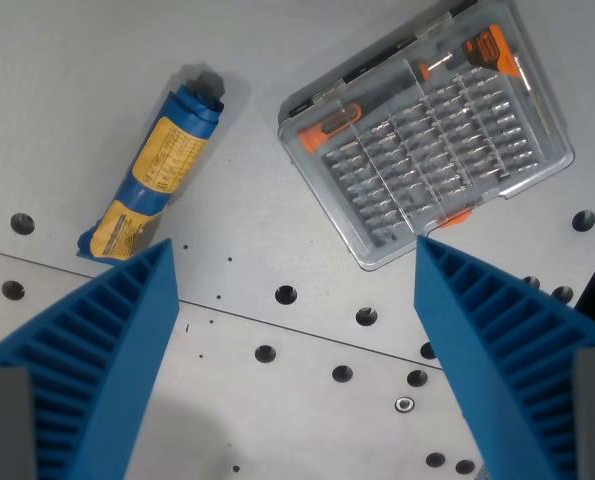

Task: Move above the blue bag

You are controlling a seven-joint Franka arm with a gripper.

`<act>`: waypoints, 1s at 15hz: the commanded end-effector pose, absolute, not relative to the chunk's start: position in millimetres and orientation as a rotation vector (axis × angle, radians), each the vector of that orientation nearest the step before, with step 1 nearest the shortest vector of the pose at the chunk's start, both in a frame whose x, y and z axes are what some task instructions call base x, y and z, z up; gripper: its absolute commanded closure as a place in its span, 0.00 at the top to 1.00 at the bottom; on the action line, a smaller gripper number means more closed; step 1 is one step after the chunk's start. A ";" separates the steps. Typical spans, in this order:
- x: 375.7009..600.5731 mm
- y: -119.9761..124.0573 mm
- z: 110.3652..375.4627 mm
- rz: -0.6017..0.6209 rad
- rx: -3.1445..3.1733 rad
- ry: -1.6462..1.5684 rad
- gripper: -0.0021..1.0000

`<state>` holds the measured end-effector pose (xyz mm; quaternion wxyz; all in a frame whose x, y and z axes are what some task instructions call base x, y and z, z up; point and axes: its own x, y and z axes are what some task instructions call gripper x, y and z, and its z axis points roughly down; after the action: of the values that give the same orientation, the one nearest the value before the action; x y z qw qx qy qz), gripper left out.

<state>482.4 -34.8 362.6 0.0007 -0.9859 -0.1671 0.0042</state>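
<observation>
The blue bag (159,167) is a rolled blue pack with a yellow label, lying tilted on the grey table in the upper left of the wrist view. My gripper (292,255) is open and empty, its two blue ribbed fingers (102,350) reaching up from the bottom corners. The bag's lower end lies just above the left fingertip, off to the wrist view's left of the gap between the fingers.
A clear plastic case of screwdriver bits (427,140) with orange parts lies tilted at the upper right, above the right finger. The grey table plate (277,230) has several round holes and a seam running across it.
</observation>
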 end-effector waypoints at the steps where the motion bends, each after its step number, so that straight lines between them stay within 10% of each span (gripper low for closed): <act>1: 482.2 -34.9 364.7 0.006 -3.097 -0.525 1.00; 15: 476.8 -27.1 347.3 -0.043 -3.132 -0.326 1.00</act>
<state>480.1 -31.2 351.1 0.0038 -0.9888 -0.1488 0.0133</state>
